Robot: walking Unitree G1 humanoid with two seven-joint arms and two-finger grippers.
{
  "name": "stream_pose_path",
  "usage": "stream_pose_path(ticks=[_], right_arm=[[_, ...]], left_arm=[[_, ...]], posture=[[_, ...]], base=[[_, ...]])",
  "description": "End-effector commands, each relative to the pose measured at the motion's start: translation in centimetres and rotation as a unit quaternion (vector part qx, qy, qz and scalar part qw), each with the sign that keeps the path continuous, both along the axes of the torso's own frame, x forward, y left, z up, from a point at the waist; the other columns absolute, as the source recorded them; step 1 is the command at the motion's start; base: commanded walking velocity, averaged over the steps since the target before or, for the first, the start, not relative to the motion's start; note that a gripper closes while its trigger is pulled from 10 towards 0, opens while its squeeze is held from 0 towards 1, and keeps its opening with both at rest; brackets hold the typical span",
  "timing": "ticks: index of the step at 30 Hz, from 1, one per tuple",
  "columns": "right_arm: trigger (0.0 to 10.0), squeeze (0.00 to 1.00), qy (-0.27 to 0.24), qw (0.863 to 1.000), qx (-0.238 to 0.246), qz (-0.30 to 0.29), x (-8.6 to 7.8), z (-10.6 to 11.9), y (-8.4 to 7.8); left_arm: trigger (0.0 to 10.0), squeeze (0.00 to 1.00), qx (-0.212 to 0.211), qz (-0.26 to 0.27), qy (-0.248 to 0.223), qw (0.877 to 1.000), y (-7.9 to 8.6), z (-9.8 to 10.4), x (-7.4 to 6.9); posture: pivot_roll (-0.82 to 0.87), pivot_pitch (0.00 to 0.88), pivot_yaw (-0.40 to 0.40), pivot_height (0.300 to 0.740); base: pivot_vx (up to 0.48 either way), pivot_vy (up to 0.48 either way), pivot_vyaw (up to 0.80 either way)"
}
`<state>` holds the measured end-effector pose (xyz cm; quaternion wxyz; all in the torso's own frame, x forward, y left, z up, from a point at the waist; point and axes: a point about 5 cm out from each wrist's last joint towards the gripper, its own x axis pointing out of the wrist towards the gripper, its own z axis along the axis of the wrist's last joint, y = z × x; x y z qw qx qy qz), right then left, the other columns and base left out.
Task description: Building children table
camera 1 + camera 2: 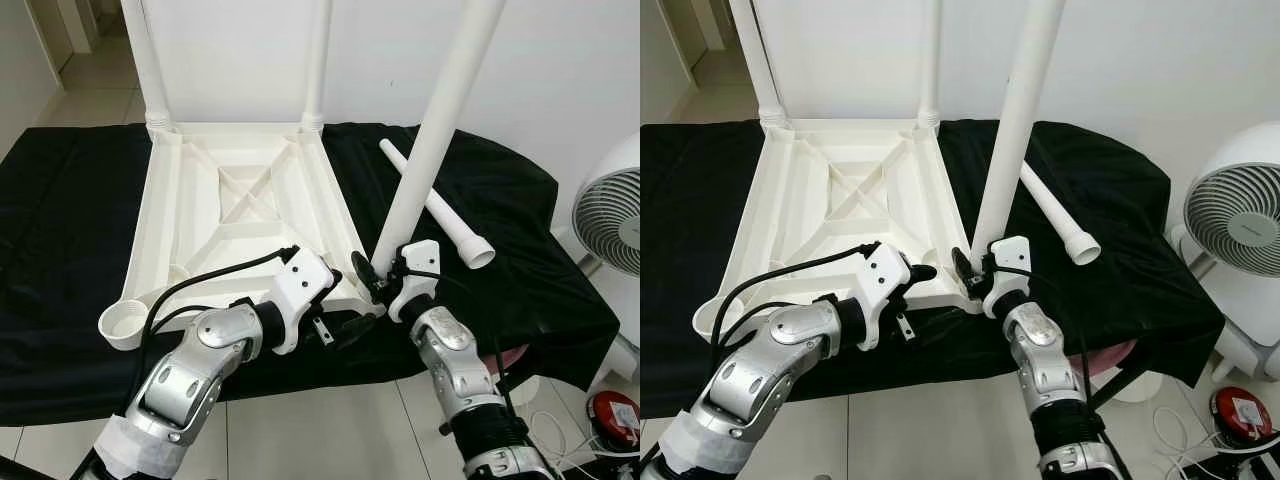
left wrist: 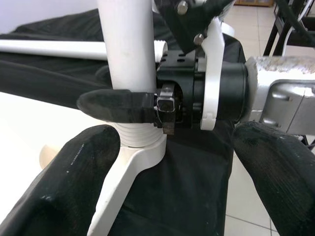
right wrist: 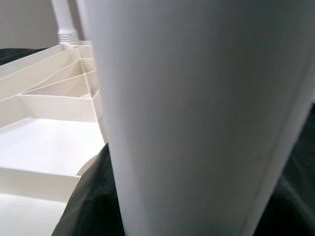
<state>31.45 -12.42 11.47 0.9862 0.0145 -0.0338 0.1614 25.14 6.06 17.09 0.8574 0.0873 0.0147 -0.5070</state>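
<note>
A white plastic children's table (image 1: 235, 200) lies upside down on a surface covered with a black cloth (image 1: 60, 230), its ribbed underside facing up. Two white legs (image 1: 145, 60) already stand upright in the far corner sockets. At the near right corner, a third leg (image 1: 435, 135) stands in its socket, leaning slightly to the right, its threaded foot meeting the corner collar. The right claw (image 1: 372, 278) is closed around the base of this leg just above the socket, one black finger (image 2: 115, 105) wrapped across the tube in the left wrist view. The left claw (image 1: 350, 325) sits just beside that same corner, near the front edge of the table; its two black fingers (image 2: 64, 187) are spread wide apart and hold nothing, with the corner collar between them. A fourth leg (image 1: 440, 210) lies loose on the cloth to the right of the table, its flared end pointing toward the right edge. The near left corner socket (image 1: 125, 322) is open. A white fan (image 1: 1240, 225) stands on the floor at the right
</note>
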Motion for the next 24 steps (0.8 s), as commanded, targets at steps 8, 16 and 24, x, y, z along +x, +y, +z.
stream_pose_path(ticks=[8, 16, 24], right_arm=[[10.0, 0.00, 0.051, 0.991, 0.008, -0.123, 0.7, -1.4, -1.5], [10.0, 0.00, 0.077, 0.975, -0.009, -0.207, 1.3, -1.7, -1.9], [10.0, 0.00, 0.089, 0.956, 0.001, -0.281, 1.6, -2.0, -1.5]], left_arm=[[10.0, 0.00, 0.000, 0.008, -0.004, 1.000, 0.1, 0.3, 0.2], [10.0, 0.00, -0.002, 0.006, -0.005, 1.000, -0.1, 0.4, 0.4], [10.0, 0.00, -0.005, 0.004, -0.008, 1.000, -0.3, 0.5, 0.5]], posture=[[-0.04, 0.000, -0.037, 0.740], [-0.04, 0.000, -0.039, 0.740], [-0.04, 0.000, -0.045, 0.740]], base=[[0.000, 0.000, 0.00], [0.000, 0.000, 0.00], [0.000, 0.000, 0.00]])
